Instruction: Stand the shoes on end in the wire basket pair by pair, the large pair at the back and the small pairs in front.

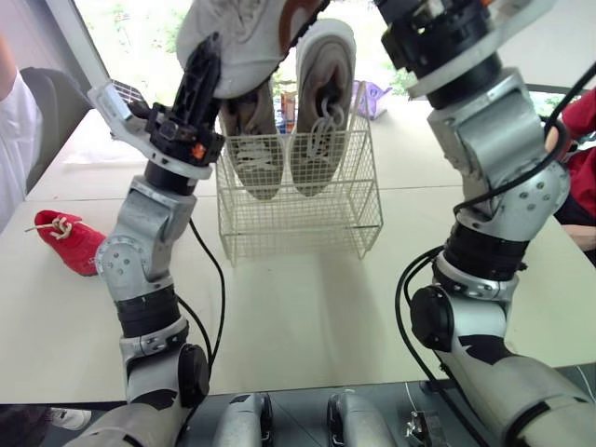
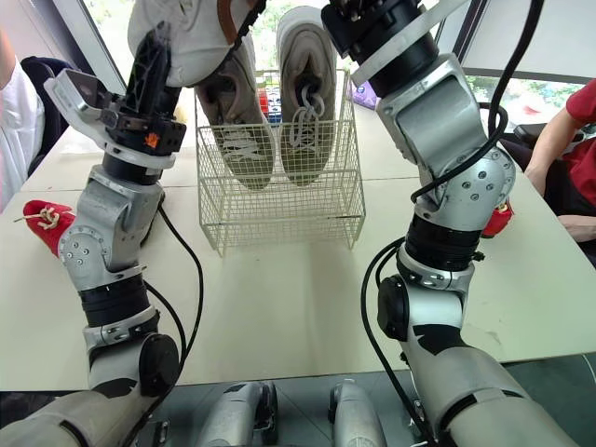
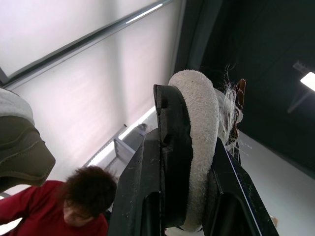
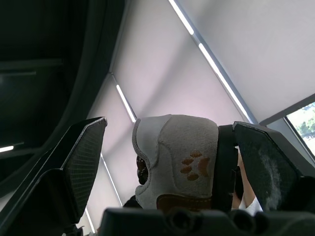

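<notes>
Overhead, left end effector (image 3: 199,113) clamps the pale shoe (image 1: 247,37) — top cut off — right end effector (image 4: 172,130) wide.

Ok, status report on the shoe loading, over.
Left end effector shut on white shoe, held high at wire basket. Right end effector open astride it. Large grey pair upright in basket. Red shoe on table.

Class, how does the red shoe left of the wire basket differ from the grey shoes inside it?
The red shoe lies on the table; the grey shoes stand toe-down in the wire basket. The red shoe looks smaller than the grey shoes. All are laced.
</notes>
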Controlling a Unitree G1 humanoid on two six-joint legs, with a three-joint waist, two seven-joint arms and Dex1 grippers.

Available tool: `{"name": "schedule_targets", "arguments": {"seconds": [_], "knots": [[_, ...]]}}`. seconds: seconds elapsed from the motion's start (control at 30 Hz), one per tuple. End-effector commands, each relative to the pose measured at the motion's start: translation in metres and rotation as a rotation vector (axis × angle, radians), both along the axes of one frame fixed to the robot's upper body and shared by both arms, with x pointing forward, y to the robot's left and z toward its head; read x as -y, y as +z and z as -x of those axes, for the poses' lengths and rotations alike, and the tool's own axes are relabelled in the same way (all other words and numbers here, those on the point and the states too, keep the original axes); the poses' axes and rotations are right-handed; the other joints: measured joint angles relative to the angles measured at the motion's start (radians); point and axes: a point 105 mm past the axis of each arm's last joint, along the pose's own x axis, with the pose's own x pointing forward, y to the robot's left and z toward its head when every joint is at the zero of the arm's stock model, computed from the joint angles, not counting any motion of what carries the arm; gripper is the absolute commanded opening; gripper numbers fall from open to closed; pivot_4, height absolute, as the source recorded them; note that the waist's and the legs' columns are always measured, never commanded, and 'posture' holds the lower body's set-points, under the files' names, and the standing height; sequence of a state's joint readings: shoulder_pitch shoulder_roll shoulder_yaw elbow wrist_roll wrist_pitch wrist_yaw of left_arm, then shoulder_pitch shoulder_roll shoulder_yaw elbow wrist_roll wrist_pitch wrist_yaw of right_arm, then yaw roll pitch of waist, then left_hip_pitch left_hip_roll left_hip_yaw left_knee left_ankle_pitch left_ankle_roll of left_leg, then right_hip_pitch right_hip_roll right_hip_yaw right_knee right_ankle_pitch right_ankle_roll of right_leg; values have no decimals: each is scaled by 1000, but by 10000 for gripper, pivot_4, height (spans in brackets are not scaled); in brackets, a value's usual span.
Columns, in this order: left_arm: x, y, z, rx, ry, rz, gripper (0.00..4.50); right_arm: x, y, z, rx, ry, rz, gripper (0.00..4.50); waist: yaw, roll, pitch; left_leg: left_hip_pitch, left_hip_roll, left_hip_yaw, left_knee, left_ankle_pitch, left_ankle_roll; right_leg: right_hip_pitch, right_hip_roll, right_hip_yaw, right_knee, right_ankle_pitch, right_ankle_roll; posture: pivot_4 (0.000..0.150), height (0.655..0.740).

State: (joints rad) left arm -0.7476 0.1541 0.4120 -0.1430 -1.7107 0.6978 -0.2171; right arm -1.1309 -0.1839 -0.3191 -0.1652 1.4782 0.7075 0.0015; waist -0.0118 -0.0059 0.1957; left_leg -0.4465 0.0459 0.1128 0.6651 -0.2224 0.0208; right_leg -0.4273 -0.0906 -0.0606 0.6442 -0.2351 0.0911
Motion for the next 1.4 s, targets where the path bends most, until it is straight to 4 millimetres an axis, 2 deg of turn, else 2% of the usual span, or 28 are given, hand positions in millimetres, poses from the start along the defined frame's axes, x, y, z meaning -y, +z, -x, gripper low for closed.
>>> {"name": "schedule_targets", "arguments": {"seconds": [0.03, 0.17, 0.5, 0.67, 0.9, 1.1, 1.4], "knots": [[6, 5, 11, 52, -5, -26, 2847, -7, 8, 12, 55, 14, 29, 44427, 0, 0, 0, 0, 0, 0, 0, 0, 0, 0, 0, 0, 0, 0, 0, 1500, 7351], [11, 4, 13, 56, -7, -42, 2847, -13, -3, 1, 16, -25, 79, 44427, -1, 0, 0, 0, 0, 0, 0, 0, 0, 0, 0, 0, 0, 0, 0, 1500, 7351], [18, 4, 22, 90, -19, -88, 2847, -11, -11, -16, -8, -111, 111, 44427, -1, 0, 0, -1, 1, 0, -1, 0, 0, 0, 0, -1, -3, 0, 0, 1500, 7351], [14, 7, 25, 102, -19, -76, 2847, -10, -16, -24, -20, -149, 128, 44427, -1, 0, 0, -3, 1, -1, -1, 0, 0, 0, 0, -2, -5, 0, 0, 1500, 7351], [10, 9, 25, 106, -14, -62, 2847, -6, -17, -26, -24, -150, 108, 44427, 0, 0, 0, -5, 2, -2, -2, 0, 0, 0, 1, -3, -9, 0, 0, 1500, 7351], [4, 6, 19, 73, 7, -38, 2847, 1, -6, -14, 12, -90, 25, 44427, 0, 0, 0, -6, 2, -2, -2, 0, 0, 0, 1, -3, -10, 0, 0, 1500, 7351], [4, 3, 16, 61, 14, -49, 2847, 0, -5, -8, 29, -62, 17, 44427, -1, 0, 0, -7, 2, -3, -2, 0, 1, 0, 1, -4, -11, 1, 0, 1500, 7351]]}}
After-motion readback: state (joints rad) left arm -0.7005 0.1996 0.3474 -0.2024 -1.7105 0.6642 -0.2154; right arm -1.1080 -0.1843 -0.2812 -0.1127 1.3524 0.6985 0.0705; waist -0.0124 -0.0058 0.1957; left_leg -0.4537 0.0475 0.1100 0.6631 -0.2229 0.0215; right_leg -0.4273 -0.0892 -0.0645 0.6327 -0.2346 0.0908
